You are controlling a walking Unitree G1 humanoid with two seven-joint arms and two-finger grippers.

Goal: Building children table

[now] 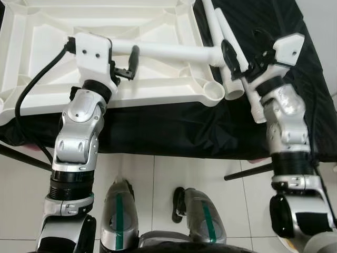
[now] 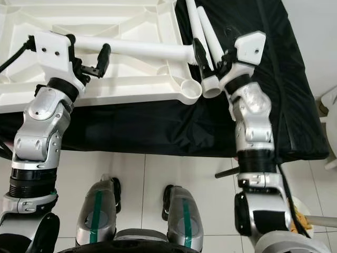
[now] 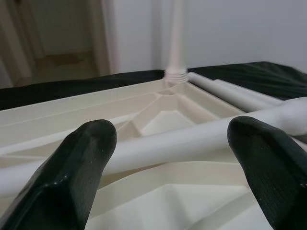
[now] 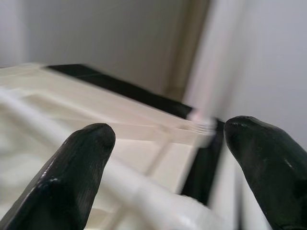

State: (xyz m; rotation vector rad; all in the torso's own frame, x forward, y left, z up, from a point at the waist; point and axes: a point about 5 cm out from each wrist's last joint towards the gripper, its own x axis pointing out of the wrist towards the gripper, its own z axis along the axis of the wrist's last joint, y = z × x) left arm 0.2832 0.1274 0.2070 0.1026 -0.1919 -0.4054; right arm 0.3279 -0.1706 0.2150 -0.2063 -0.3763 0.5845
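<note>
The white table leg (image 1: 168, 51) lies across the upturned tabletop (image 1: 47, 31) on the black cloth (image 1: 174, 132), the left gripper (image 3: 168, 158) and right gripper (image 4: 163, 167) both wide around it, while the left wrist view shows another leg (image 3: 176, 43) standing upright in the far corner.

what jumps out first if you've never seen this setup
A big white tabletop lies upside down on a black cloth, ribs and a corner socket showing. A long white leg lies across it, with the left end effector at one end and the right end effector at the other, both open. More white legs lie on the cloth beside the right arm.
</note>
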